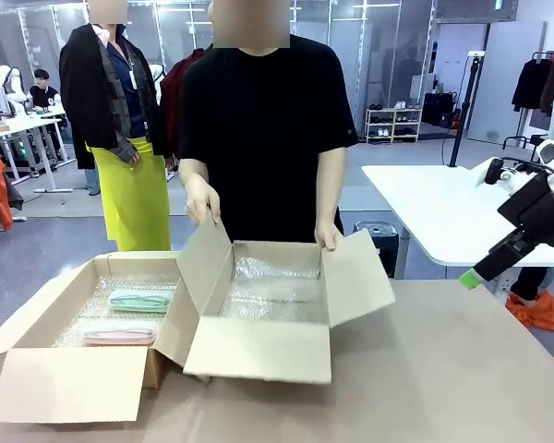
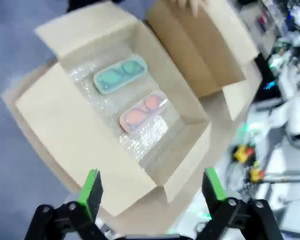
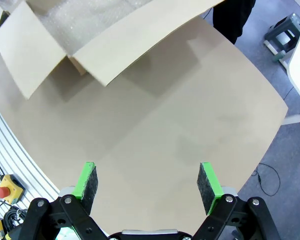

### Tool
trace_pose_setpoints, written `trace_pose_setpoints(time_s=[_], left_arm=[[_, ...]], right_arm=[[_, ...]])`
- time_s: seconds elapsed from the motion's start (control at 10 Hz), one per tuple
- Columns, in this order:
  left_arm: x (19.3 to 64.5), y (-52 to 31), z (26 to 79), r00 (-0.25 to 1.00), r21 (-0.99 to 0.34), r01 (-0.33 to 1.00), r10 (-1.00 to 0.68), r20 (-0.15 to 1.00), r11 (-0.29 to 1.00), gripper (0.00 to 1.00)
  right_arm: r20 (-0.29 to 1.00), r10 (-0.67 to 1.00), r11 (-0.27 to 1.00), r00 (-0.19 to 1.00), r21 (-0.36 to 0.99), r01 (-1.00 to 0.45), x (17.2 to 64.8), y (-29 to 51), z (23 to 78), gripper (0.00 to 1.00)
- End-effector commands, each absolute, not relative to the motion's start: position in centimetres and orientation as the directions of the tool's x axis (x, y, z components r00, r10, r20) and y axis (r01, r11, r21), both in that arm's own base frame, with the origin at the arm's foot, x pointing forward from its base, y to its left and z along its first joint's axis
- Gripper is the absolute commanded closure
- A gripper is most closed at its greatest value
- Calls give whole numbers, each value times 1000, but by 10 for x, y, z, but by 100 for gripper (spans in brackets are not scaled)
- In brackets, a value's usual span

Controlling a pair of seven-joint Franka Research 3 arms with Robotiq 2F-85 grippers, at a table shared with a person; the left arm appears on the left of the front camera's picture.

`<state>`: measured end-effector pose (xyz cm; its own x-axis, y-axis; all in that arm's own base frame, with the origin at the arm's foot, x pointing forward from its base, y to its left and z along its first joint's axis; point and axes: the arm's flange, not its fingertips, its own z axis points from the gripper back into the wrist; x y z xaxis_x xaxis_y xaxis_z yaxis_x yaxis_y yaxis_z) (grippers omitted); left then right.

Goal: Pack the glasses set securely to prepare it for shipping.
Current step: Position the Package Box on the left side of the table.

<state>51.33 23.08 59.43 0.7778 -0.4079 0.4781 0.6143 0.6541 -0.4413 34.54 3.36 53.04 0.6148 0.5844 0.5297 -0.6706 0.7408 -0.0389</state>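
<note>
We see the brown table (image 1: 462,369) carrying two open cardboard cartons side by side near its far left edge: the left carton (image 1: 46,378) with its flaps spread, and the right carton (image 1: 258,355), which a person at the far edge steadies with both hands (image 1: 203,201) on its side flaps. Both are lined with bubble wrap (image 1: 277,295). Inside the left carton lie the glasses set, the mint-green case (image 1: 140,300) toward the far wall and the pale pink case (image 1: 120,335) toward the near wall, apart from each other. Our left gripper (image 2: 152,192) is moving beside that carton, jaws spread wide and empty; our right gripper (image 3: 149,182) hovers over bare tabletop, likewise spread and empty. We judge the cases light, rigid and smooth, so likely slippery; we would pinch each across its narrow width at mid-length.
</note>
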Motion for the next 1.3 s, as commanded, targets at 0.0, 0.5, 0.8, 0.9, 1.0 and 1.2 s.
trace_pose_setpoints(time_s=[0.0, 0.5, 0.8, 0.9, 1.0, 1.2], left_arm=[[470, 151, 598, 547, -42, 779, -645, 533, 626, 0], [399, 0, 616, 96, 516, 813, -937, 336, 268, 0], [390, -13, 605, 191, 390, 836, -870, 454, 386, 0], [391, -10, 599, 216, 365, 841, -865, 452, 400, 0], [388, -9, 596, 237, 341, 847, -863, 446, 409, 0], [382, -9, 598, 260, 302, 854, -851, 456, 423, 0]], right_arm=[[525, 583, 747, 620, -45, -664, 344, 35, 530, 0], [525, 583, 747, 620, -45, -664, 344, 35, 530, 0], [525, 583, 747, 620, -45, -664, 344, 35, 530, 0], [525, 583, 747, 620, -45, -664, 344, 35, 530, 0], [525, 583, 747, 620, -45, -664, 344, 35, 530, 0], [525, 583, 747, 620, -45, -664, 344, 35, 530, 0]])
